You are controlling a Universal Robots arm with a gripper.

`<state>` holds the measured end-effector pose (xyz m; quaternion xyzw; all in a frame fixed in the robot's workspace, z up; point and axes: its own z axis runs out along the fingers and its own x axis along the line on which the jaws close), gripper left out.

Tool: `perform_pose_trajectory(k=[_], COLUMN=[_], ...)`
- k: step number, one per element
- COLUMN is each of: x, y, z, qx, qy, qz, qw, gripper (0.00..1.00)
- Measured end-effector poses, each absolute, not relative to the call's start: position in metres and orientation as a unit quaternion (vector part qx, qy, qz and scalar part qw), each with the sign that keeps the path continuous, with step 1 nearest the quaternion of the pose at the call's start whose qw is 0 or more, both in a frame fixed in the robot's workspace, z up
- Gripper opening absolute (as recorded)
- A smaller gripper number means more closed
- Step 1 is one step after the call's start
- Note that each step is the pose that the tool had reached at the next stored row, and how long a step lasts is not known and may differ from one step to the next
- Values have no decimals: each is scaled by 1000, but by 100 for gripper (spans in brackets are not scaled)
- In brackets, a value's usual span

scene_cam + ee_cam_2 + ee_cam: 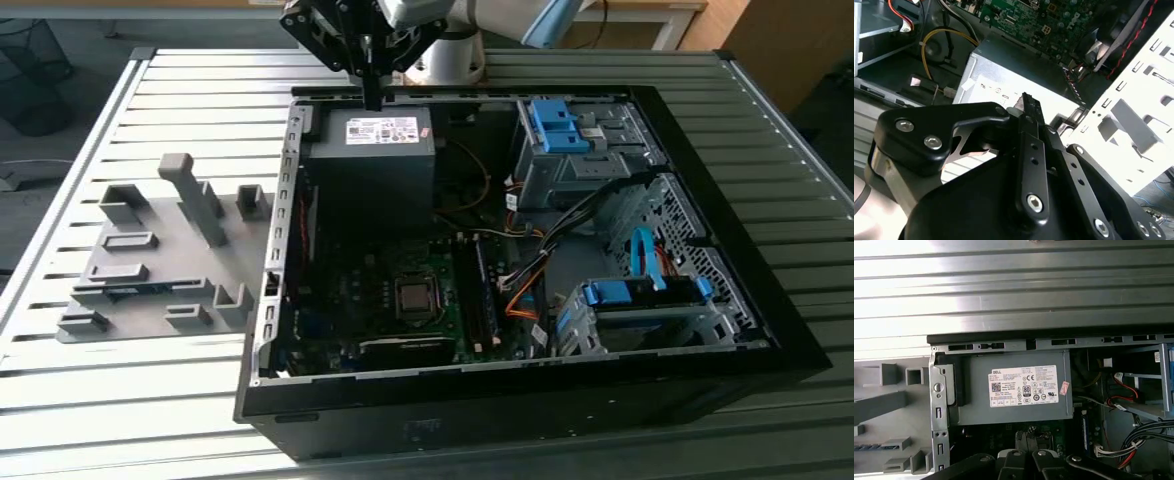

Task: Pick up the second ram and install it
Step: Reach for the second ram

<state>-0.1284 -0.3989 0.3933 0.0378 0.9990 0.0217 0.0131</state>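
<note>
We see the second ram [138, 291], a thin blue-green memory stick, lying flat in a low slot of the grey plastic holder block [147, 250] on the slatted metal table [134, 400]. It is near the holder's front edge, at the exterior view's left of the open black computer case [787, 330]. In the first wrist view it shows as a bluish strip [878, 446].

The black gripper [371, 98] hangs well apart from it, over the case's far wall, just above the grey boxy power supply [374, 160] with its white label. Its fingers are pressed together with nothing between them.
</note>
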Motion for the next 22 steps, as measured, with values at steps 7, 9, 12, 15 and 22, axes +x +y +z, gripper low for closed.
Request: perform_pose_trajectory(k=[7, 9, 12, 15, 22], x=[-135, -137, -139, -141, -145], y=[-399, -399, -399, -399, -399], z=[393, 393, 393, 393, 393], qx=[38, 38, 38, 38, 38], qy=[999, 999, 999, 999, 999], qz=[22, 22, 22, 22, 22], qw=[13, 13, 13, 13, 13], gripper=[11, 11, 11, 11, 11])
